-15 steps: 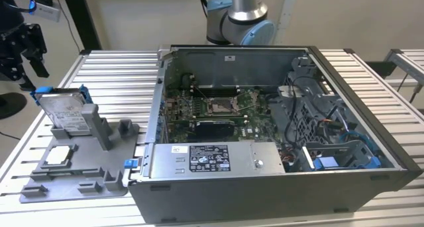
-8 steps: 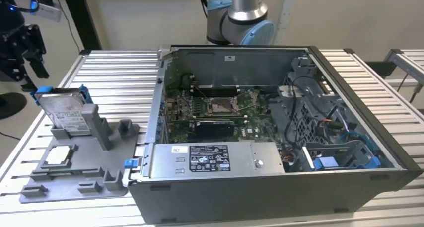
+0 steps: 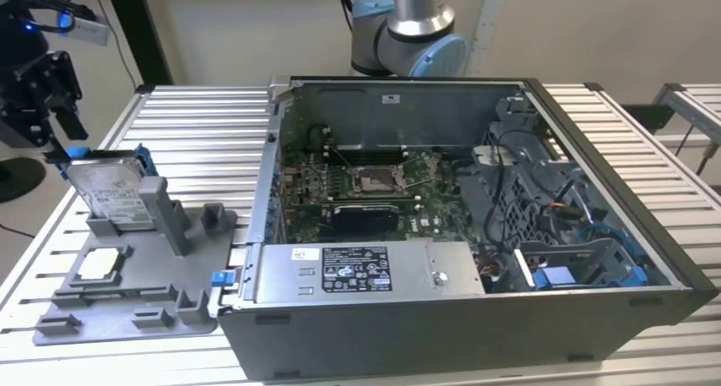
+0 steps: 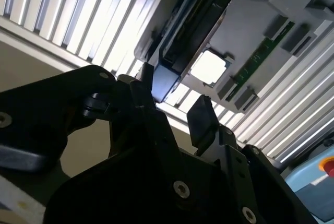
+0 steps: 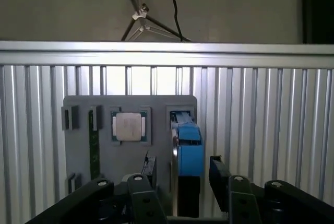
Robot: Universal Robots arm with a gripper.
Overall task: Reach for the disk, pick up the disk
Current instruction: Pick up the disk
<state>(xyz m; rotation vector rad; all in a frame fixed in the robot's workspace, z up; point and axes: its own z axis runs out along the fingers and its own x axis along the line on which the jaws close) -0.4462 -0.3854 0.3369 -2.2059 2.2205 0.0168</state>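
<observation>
The disk (image 5: 189, 151) stands on edge in the grey holder (image 5: 156, 109), my gripper (image 5: 183, 174) spread wide just above the holder with a finger lined up either side of the disk, so I judge a clean grasp needs both square to its flat faces.

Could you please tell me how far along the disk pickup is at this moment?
The reach looks nearly done: in the first wrist view the gripper is open, its fingers either side of the disk's blue end, with gaps showing. In hand: lining up on the disk, with nothing gripped. Left: the pick-up itself, since in the exterior view the disk stands upright in the grey holder.
</observation>
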